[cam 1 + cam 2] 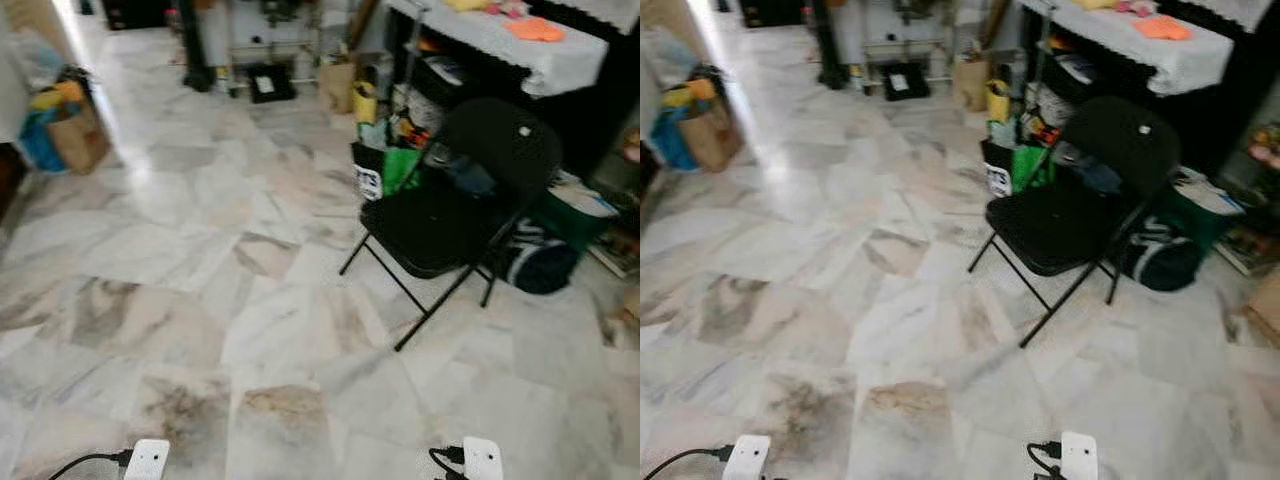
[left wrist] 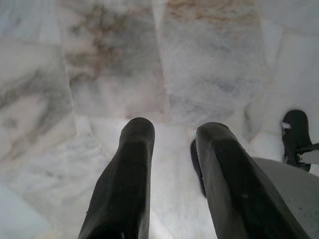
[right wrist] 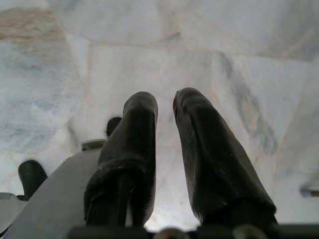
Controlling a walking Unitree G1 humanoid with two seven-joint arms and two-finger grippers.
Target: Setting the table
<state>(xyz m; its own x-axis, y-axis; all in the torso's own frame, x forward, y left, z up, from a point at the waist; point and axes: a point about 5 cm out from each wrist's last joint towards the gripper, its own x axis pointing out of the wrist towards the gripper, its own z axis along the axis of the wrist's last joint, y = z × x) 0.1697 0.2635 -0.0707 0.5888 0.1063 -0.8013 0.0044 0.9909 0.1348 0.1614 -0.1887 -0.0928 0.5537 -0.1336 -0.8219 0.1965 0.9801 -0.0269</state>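
**Table far ahead, both grippers low over bare marble**

Table (image 1: pixel 560 62) with the white cloth sits at the far right of my head view, well apart from both arms, with something orange (image 1: pixel 535 29) lying on top of it. I'm looking down across a marble floor (image 1: pixel 200 270), and the picture is a little soft.

Between me and that table stands a black folding chair (image 1: pixel 455 205), seat facing me, legs splayed on the tiles. Just behind it, a green bag (image 1: pixel 398 165) and a dark duffel (image 1: pixel 540 262) crowd the foot of the table. Far left, a brown paper bag (image 1: pixel 75 135) stuffed with coloured things sits against the wall.

At the bottom edge I can see my two wrists, white blocks with black cables, one on each side.

Left gripper (image 2: pixel 172 130): through its wrist camera the two black fingers (image 2: pixel 132 164) point down at the marble with a clear gap between them, nothing in it. One of my own black feet shows beside them on the tile.

Right gripper (image 3: pixel 165 102): fingers (image 3: pixel 137 129) hang over the floor too, a narrower gap here but tips apart, holding nothing.

Both hang near my feet, with the chair standing between them and the table.
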